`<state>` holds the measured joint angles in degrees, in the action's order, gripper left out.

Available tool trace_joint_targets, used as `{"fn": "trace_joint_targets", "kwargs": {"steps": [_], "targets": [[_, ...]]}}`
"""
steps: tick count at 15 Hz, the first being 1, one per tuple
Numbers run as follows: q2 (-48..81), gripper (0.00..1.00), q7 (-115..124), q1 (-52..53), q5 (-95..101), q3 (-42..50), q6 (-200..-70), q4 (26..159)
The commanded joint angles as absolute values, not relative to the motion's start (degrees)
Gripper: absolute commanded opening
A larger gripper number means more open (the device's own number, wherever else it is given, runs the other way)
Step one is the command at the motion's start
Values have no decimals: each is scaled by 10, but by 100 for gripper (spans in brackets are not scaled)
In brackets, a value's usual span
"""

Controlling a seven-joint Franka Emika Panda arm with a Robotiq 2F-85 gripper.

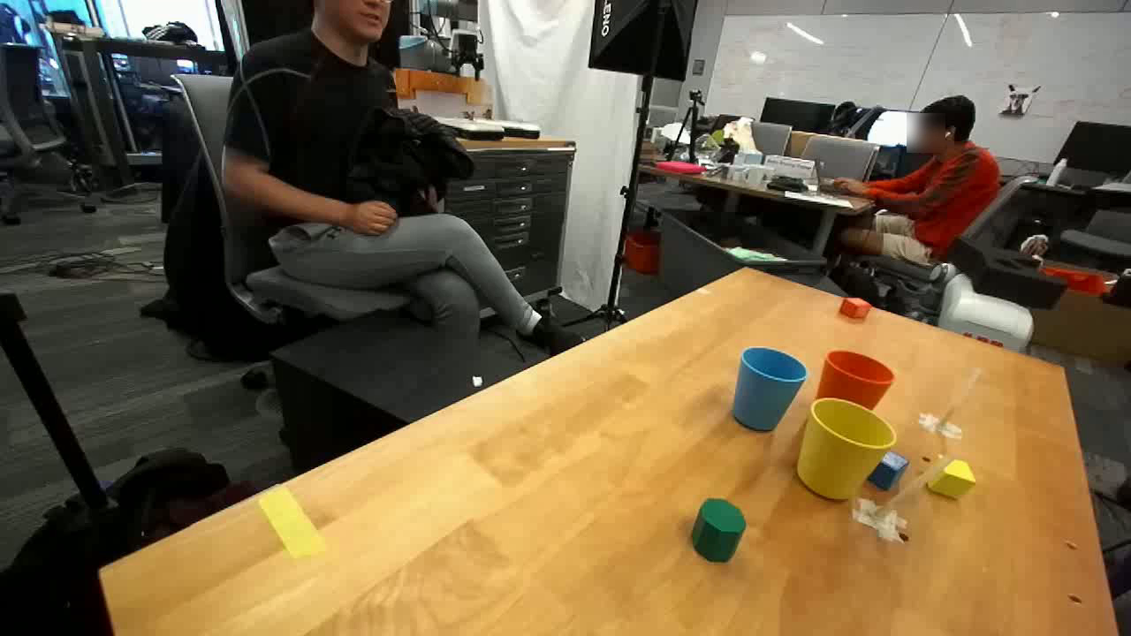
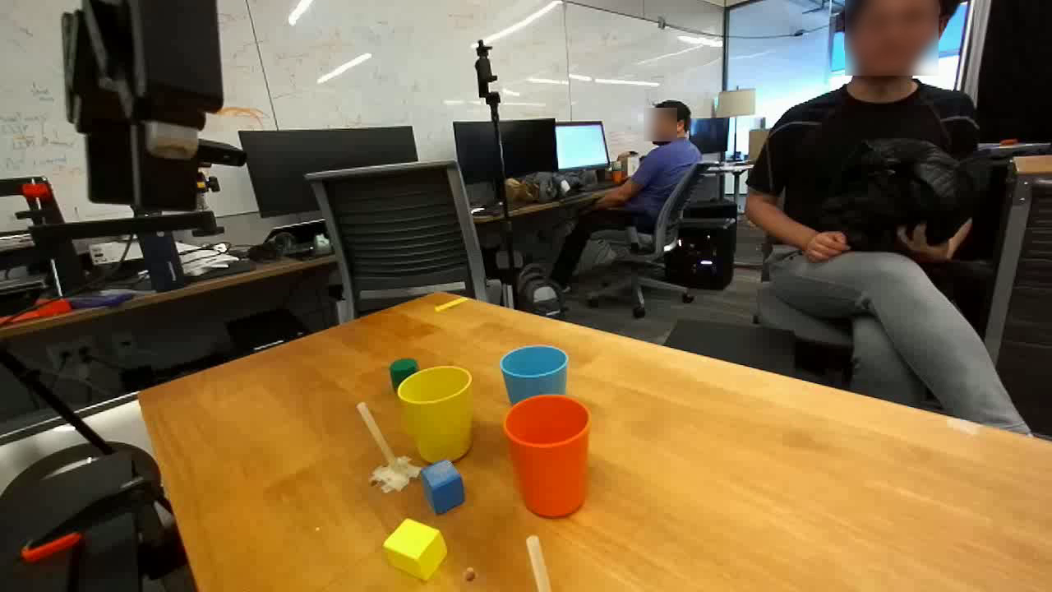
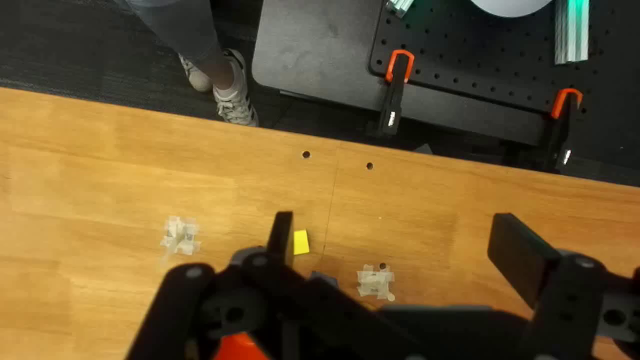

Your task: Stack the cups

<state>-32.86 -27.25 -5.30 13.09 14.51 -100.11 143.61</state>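
Observation:
Three cups stand upright and apart on the wooden table. The blue cup (image 1: 767, 393) also shows in an exterior view (image 2: 534, 382). The wider yellow cup (image 1: 839, 455) also shows in an exterior view (image 2: 440, 418). The orange-red cup (image 1: 853, 382) is partly behind the yellow one there and shows fully in an exterior view (image 2: 549, 460). My gripper (image 3: 392, 227) is open and empty, high above the table. In the wrist view a piece of the orange-red cup (image 3: 240, 349) shows below the left finger; the blue and yellow cups are hidden or out of view.
A green block (image 1: 718, 530), a blue cube (image 2: 443, 486), a yellow block (image 2: 416, 548) and a red block (image 1: 854, 307) lie around the cups. Two thin clear sticks are taped upright; one tape patch (image 3: 376, 282) is near the yellow cup. A person sits beside the table.

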Motion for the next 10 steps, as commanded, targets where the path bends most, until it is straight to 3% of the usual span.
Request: {"fn": "trace_joint_targets", "kwargs": {"steps": [1, 10], "targets": [[-328, 100, -273, -54, 130, 144, -1002, 1434], [-328, 100, -269, -53, 126, 144, -1008, 1432]]}}
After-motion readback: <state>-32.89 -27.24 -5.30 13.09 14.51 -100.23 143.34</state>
